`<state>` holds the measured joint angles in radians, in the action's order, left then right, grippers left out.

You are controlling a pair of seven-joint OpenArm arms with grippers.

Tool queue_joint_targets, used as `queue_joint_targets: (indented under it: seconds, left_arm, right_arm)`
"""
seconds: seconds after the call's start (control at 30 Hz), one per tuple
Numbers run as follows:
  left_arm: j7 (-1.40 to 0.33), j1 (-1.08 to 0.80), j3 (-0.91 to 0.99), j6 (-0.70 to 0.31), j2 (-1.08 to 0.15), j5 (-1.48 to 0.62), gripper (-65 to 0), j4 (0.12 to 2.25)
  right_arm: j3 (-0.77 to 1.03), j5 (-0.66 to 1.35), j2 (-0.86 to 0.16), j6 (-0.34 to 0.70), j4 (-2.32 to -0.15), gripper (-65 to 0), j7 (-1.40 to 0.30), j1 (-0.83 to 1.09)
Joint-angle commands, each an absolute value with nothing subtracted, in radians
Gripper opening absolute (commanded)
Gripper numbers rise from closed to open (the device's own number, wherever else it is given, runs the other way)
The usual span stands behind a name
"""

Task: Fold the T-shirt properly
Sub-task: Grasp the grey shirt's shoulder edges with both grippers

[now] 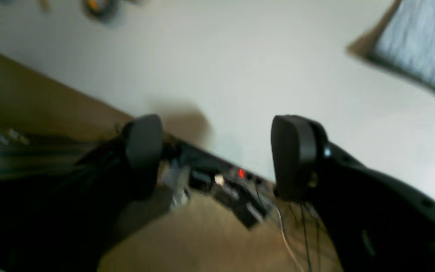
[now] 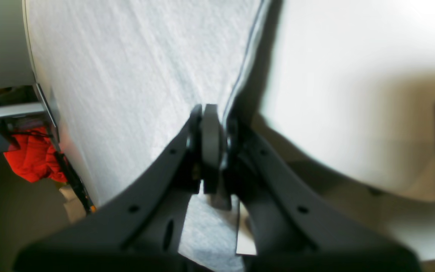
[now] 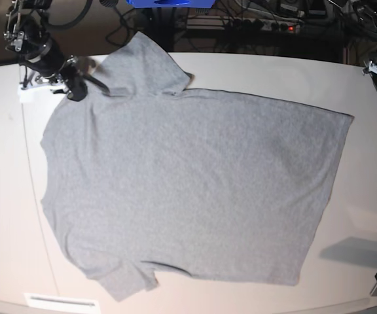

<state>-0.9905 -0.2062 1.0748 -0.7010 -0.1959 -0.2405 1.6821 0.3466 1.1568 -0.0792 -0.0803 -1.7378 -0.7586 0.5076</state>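
Base view shows the T-shirt (image 3: 188, 190) spread flat and plain side up on the white desk (image 3: 372, 170), covering most of its middle, with the collar end toward the left, one sleeve at the far left and the other at the near left, and the hem along the right. At the far left corner the right end effector (image 3: 78, 88) holds the shirt's edge up off the desk beside the far sleeve. From the right wrist view its two dark fingers (image 2: 172, 158) are pressed together on a pinch of the grey fabric (image 2: 127, 75), which stretches away from the tips with its hemmed edge running up on the right; a red object (image 2: 28, 158) lies blurred off to the left beyond the desk. The left end effector (image 1: 217, 151) is spread wide with nothing between its rounded pads (image 1: 293, 151); it is above the bare desk (image 1: 240, 75) near the edge, well apart from the shirt, whose corner (image 1: 421, 45) shows only at the upper right of that blurred view. A power strip with a red light (image 1: 241, 173) lies beyond the desk edge.
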Motion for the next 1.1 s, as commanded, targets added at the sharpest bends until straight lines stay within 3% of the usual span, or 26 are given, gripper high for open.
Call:
queue_joint_targets:
  seconds: [0.0, 0.47, 0.73, 0.87, 1.07]
  left_arm:
    - [-0.978, -0.200, 1.081, -0.698, -0.228, -0.248, -22.5, 1.690]
    - [-0.978, -0.077, 1.013, -0.698, -0.228, -0.245, -22.5, 1.620]
    - [-0.980, -0.035, 0.799, -0.698, -0.257, -0.245, -22.7, 1.461]
    - [-0.980, -0.038, 0.777, -0.698, -0.254, -0.255, -22.7, 1.423]
    - [-0.980, -0.068, 0.782, -0.698, -0.234, -0.252, -22.7, 1.429]
  right_arm:
    - [0.349, 1.161, -0.085, -0.082, -1.750, -64.9, -0.762, 0.512]
    - [0.349, 1.161, -0.087, -0.082, -1.750, -64.9, -0.762, 0.506]
    - [0.349, 1.159, -0.087, -0.082, -1.750, -64.9, -0.762, 0.492]
    - [0.349, 1.158, -0.087, -0.082, -1.750, -64.9, -0.762, 0.492]
    - [0.349, 1.049, -0.079, -0.082, -1.750, -64.9, -0.763, 0.473]
